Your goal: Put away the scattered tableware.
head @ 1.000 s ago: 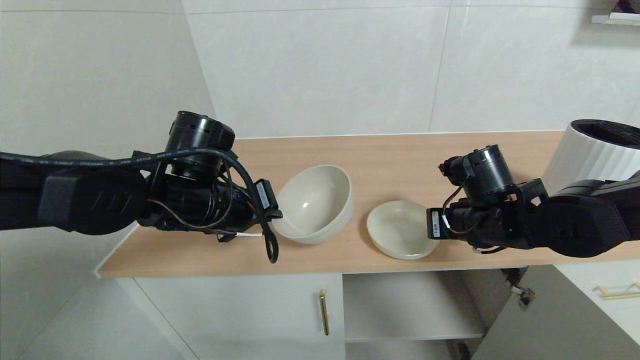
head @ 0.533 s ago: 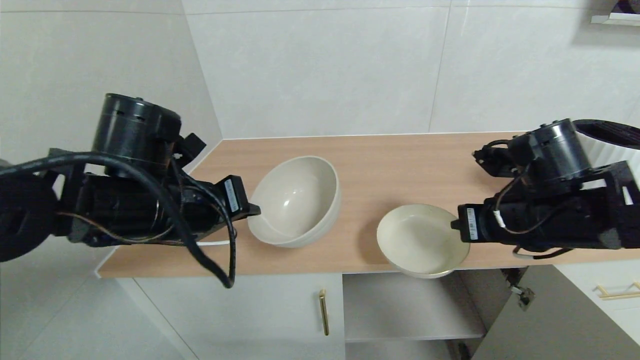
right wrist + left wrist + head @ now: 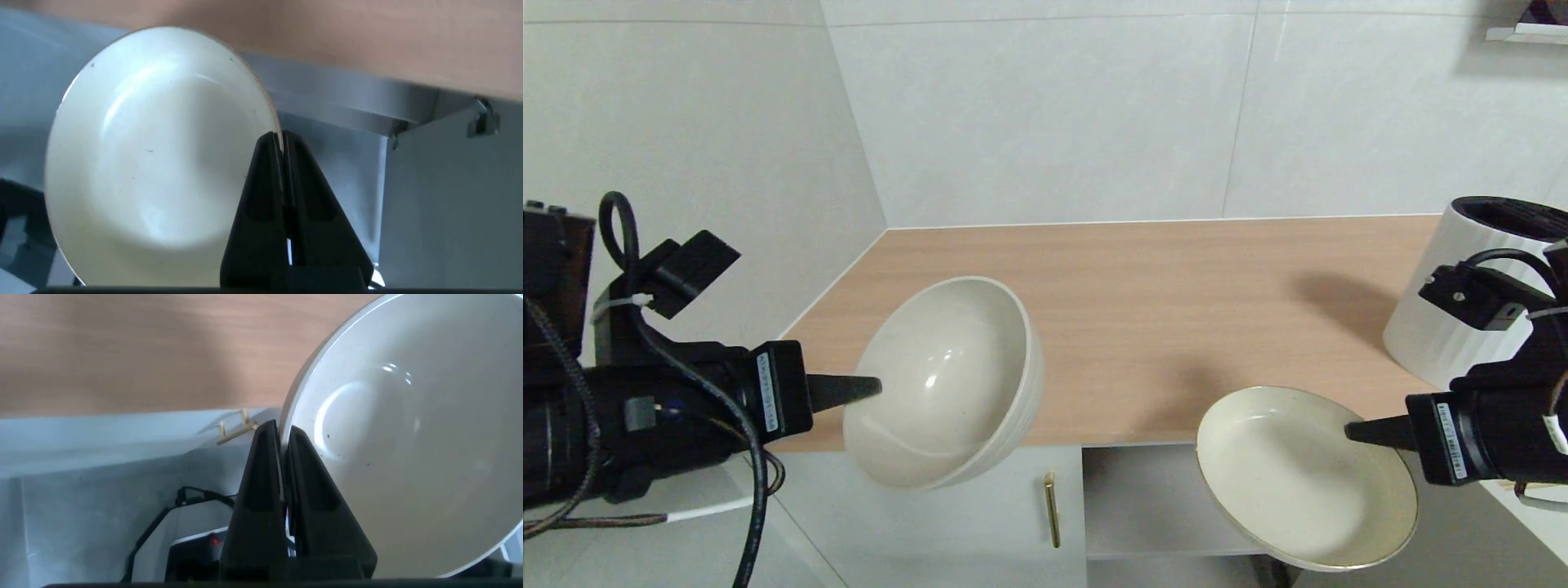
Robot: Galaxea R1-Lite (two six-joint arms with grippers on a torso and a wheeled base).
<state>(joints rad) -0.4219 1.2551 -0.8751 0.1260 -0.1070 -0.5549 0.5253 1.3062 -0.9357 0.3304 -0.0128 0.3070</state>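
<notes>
Pinching the plate point(image 3: 1298, 482) by its rim, the right pincer point(image 3: 1349, 430) has the open shelf point(image 3: 1143, 523) just below it, nearer than the left pincer point(image 3: 874, 384), closed on the bowl point(image 3: 947, 384)

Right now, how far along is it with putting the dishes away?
Done: both dishes are off the counter. In hand: the left gripper holds the bowl by its rim, the right gripper the plate likewise, both in the air before the counter. Left: neither is stored; the open shelf below looks the likely spot.
</notes>
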